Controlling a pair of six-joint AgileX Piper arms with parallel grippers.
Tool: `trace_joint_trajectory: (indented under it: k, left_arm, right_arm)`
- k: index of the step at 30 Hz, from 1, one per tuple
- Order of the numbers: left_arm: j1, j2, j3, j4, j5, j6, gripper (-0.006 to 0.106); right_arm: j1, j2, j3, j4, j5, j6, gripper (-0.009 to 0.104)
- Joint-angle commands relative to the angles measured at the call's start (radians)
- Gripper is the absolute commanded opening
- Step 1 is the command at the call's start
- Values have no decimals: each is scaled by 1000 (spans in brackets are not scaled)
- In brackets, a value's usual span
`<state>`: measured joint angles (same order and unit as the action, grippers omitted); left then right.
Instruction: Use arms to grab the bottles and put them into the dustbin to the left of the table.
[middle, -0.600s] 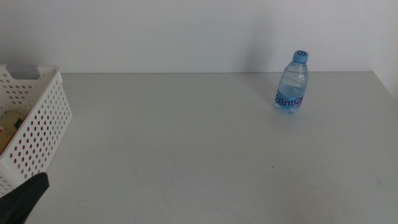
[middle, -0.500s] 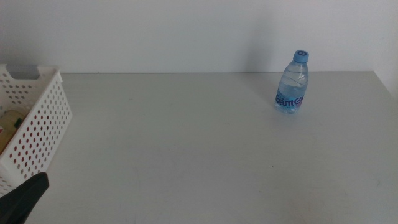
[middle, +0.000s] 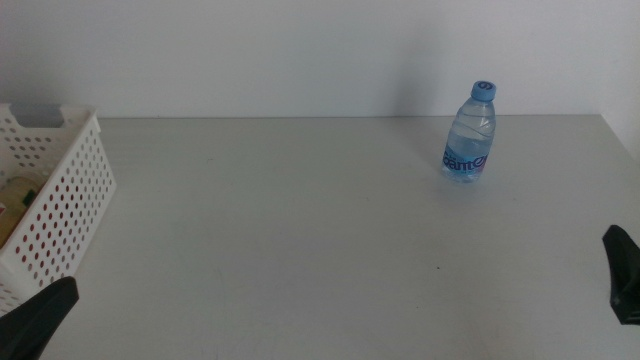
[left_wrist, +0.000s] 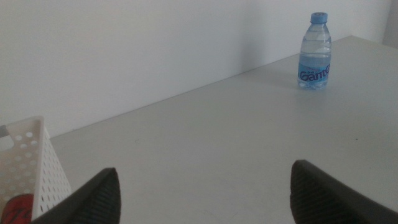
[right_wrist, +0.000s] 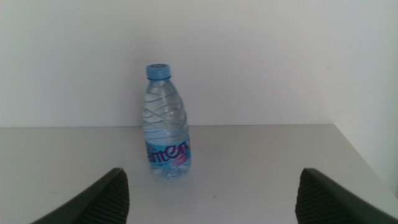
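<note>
So there's one small water bottle (middle: 469, 133) with a blue cap and label standing upright on the table (middle: 300, 230), way over at the far right part, close to the back wall. The white perforated basket (middle: 60, 210) sits at the opposite end of the table from the bottle, well apart from it, and through the holes you can make out something red inside, plus something yellowish over the rim, too hidden to say more. The right pincer (right_wrist: 214, 199) is on the near side of the bottle, pointed straight at it, jaws spread wide and gripping nothing, not touching the bottle; from overhead only a dark tip of it shows at the table's right edge (middle: 622, 272). The left pincer (left_wrist: 205, 190) is down by the near corner of the basket, far from the bottle, also released with jaws wide apart and nothing between them. From its own camera you can see the bottle across the table and a corner of the basket just beside one jaw.
</note>
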<state>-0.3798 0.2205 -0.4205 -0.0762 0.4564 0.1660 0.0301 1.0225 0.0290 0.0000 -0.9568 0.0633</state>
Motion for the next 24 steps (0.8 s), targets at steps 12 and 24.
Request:
trace_joint_trajectory:
  k: [12, 24]
  left_arm:
    - [-7, 10, -25, -4, -79, -14, 94]
    - [-7, 10, -25, -4, -79, -14, 94]
  right_arm:
    - [31, 518, -367, -166, -364, 21, 70]
    - [31, 869, -820, -244, -166, 115, 83]
